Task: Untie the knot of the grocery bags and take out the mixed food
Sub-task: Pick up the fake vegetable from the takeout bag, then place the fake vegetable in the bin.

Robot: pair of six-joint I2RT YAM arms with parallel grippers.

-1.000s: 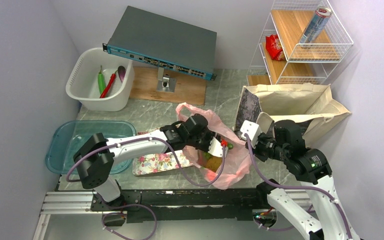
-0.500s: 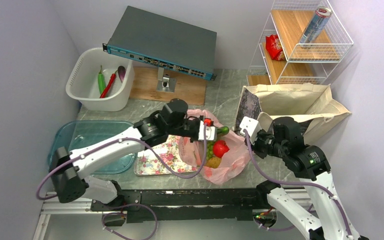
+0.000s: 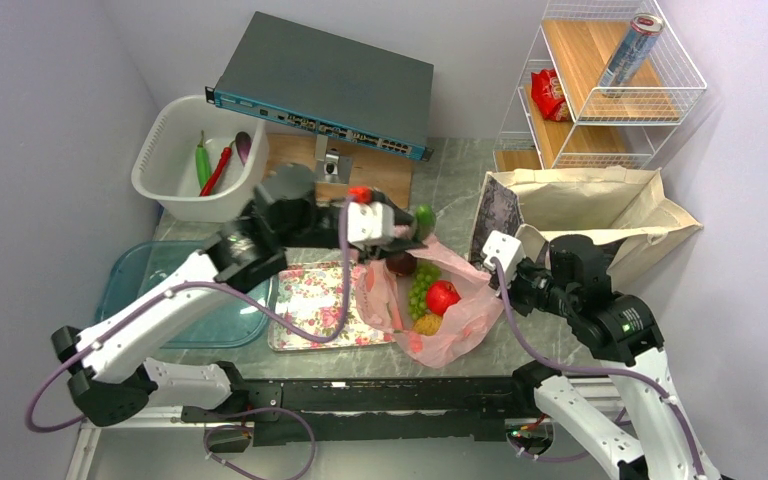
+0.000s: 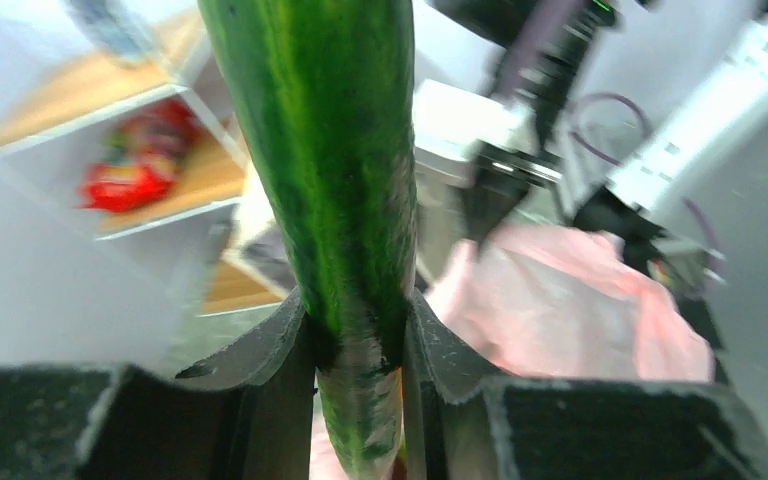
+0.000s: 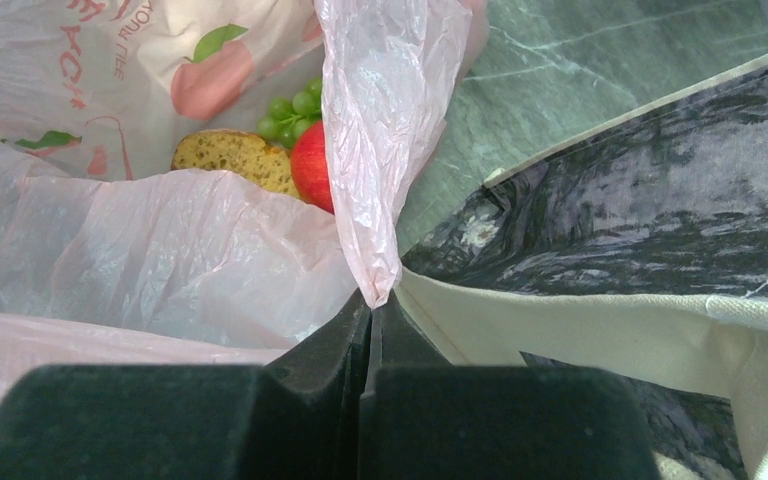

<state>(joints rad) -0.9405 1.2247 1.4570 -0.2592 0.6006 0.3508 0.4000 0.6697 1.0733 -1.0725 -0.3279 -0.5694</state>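
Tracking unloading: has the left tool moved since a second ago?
Yes: left tool, holding a green item, went from the pink bag toward the wooden board.

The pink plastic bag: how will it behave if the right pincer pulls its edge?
Probably floppy: the pink plastic bag looks thin and crumpled, and the edge pinched in the right pincer folds to a point. It likely will not slide as one piece, since the apple and grapes weigh it down. A hard pull might tear the film.

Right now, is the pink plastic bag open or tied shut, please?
Open: the pink bag gapes at the top, showing grapes, an apple and bread inside; the right gripper pinches its rim.
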